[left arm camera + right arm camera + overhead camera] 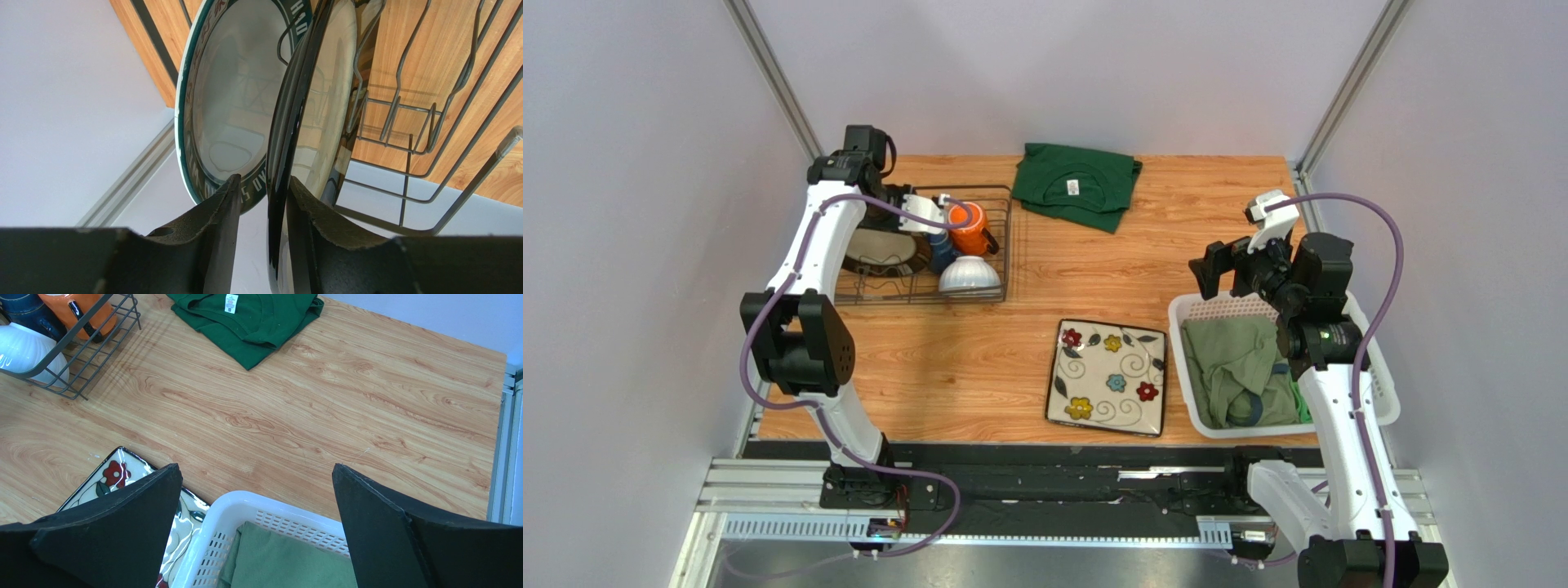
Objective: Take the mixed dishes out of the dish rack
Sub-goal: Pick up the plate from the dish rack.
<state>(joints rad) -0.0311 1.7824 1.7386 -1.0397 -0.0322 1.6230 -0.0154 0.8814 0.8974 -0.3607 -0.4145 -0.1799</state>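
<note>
The dark wire dish rack (1004,251) stands at the back left. It holds an orange mug (967,227), a dark blue mug (941,252), a small white bowl (970,278) and a round dark-rimmed plate (881,254). My left gripper (897,233) is in the rack. In the left wrist view its open fingers straddle (265,180) a glossy dark plate rim (288,122); the right finger touches it and a gap shows on the left. A green-rimmed, white-centred plate (233,104) stands beside it. The square flowered plate (1107,376) lies flat on the table. My right gripper (1225,276) is wide open and empty.
A white slatted laundry basket (1382,380) with olive cloth (1241,361) sits at the right, under my right gripper (255,468). A folded green shirt (1075,184) lies at the back centre. Rack wires (430,141) stand close to my left fingers.
</note>
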